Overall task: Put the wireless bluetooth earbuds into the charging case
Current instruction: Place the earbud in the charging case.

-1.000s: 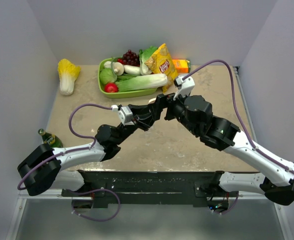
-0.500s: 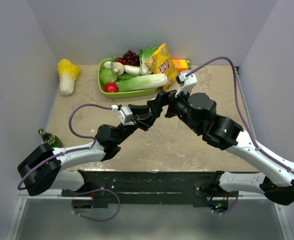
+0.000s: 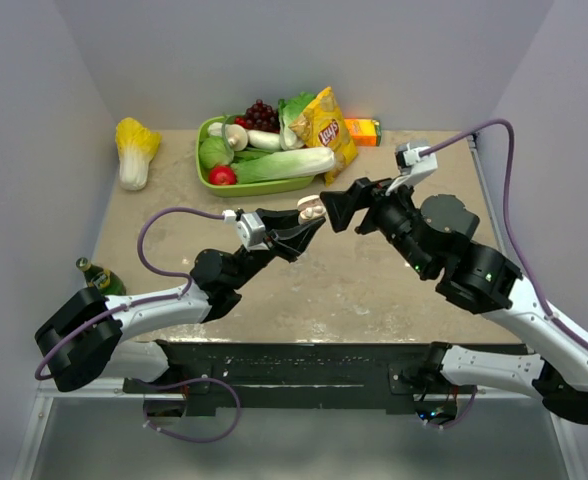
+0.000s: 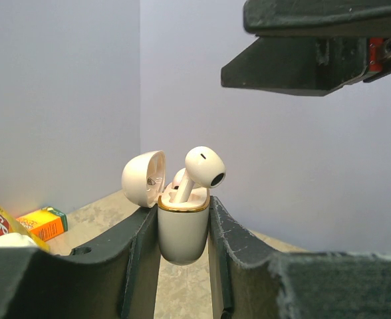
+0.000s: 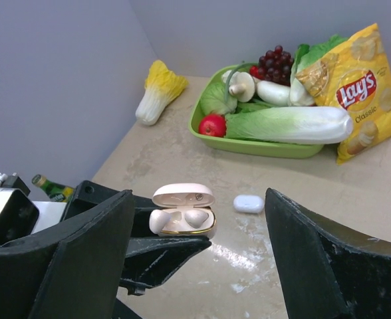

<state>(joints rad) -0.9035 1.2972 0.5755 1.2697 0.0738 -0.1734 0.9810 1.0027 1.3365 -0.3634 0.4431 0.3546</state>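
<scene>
The left gripper [image 4: 182,222] is clenched on the charging case [image 4: 182,236], holding it upright with the lid [image 4: 143,178] hinged back so its wells face the other arm. The wireless bluetooth earbuds [image 4: 204,166] sit inside, one standing proud of the rim, probably unseated. Seen from above, the right gripper [image 3: 334,210] hangs at the case's 3 o'clock, jaws spread and empty, likely poised to press it home.

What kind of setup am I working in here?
Probably a lab robot booth, not a kitchen: plain walls box in the tabletop, and a green tray holds toy-looking groceries.
</scene>
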